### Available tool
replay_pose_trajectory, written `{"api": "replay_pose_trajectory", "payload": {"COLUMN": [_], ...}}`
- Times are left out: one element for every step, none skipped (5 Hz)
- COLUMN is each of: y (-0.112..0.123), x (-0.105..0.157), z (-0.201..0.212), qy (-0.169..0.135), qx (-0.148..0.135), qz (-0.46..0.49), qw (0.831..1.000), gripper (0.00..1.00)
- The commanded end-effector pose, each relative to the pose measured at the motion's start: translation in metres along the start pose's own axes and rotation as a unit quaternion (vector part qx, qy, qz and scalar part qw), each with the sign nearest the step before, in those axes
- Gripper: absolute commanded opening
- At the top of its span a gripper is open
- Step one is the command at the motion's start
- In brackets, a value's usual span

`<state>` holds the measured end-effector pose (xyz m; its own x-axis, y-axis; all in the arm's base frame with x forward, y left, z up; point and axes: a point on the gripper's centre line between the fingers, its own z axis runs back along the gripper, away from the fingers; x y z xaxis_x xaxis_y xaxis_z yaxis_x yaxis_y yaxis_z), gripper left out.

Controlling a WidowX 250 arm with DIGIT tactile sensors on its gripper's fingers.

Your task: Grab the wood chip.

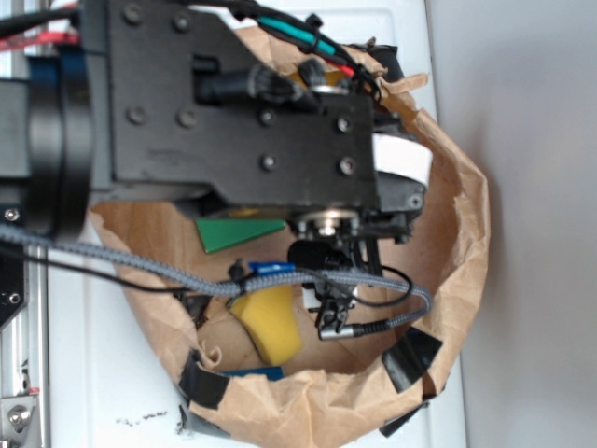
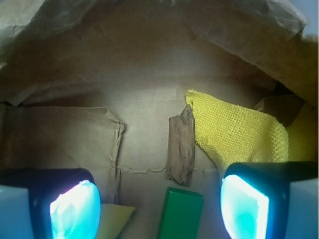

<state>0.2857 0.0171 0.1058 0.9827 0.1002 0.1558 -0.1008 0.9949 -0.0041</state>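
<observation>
The wood chip (image 2: 181,148) is a small brown bark-like strip lying upright in the wrist view on the brown paper floor, its right edge touching a yellow cloth (image 2: 237,130). My gripper (image 2: 159,211) is open, its two fingers at the bottom corners, and the chip lies ahead of the gap, slightly right of centre. A green block (image 2: 180,213) sits between the fingers just below the chip. In the exterior view the arm hides the chip; the gripper's fingertips are hidden there too.
A crumpled brown paper bag (image 1: 462,233) forms a raised rim around everything. Inside it lie a green piece (image 1: 233,233) and a yellow sponge (image 1: 269,322); black tape patches (image 1: 410,359) are stuck on the rim. A pale yellow corner (image 2: 114,219) shows by the left finger.
</observation>
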Motion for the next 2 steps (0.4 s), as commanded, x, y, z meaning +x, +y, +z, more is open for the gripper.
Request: {"api": "replay_pose_trajectory", "payload": {"y": [0.005,0.011], "x": [0.011,0.009], "z": [-0.002,-0.023], "qy": [-0.005,-0.019], "qx": [0.001,-0.004], "qz": [0.032,0.04], "qw": [0.999,0.999], "gripper": [1.0,1.0]}}
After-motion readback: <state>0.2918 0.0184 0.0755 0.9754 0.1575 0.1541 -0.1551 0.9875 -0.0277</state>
